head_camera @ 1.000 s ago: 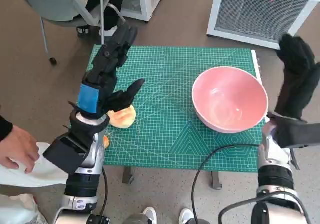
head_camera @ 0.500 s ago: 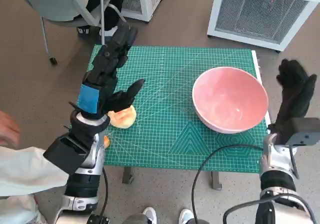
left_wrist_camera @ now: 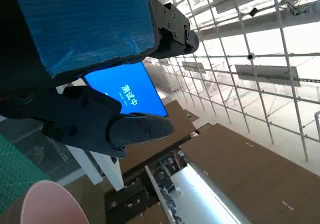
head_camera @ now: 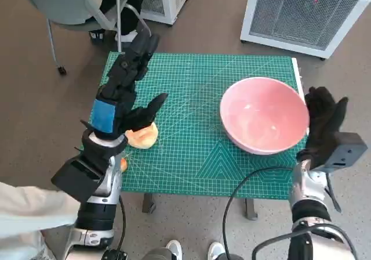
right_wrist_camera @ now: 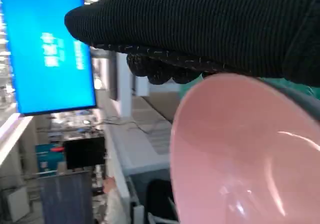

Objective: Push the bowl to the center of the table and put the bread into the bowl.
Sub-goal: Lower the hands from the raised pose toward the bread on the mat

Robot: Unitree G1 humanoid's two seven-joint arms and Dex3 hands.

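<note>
Pressing flat against the right side of the pink bowl (head_camera: pixel 264 115), the gloved right hand (head_camera: pixel 322 125) stands upright with its fingers extended and holds nothing; from behind that hand the glove lies close along the bowl's rim. The bowl sits on the right half of the green cutting mat (head_camera: pixel 197 155) that covers the surface, well short of the middle. Over on the other side, the left hand (head_camera: pixel 124 91) (the one with blue tape across its back) hangs above the mat with its fingers stretched out and apart, thumb jutting toward the centre, gripping nothing. Just under its wrist lies the bread (head_camera: pixel 142 136), a pale orange round near the mat's left edge, well apart from the bowl. A pale sleeve (head_camera: pixel 26 213) shows at the lower left.
</note>
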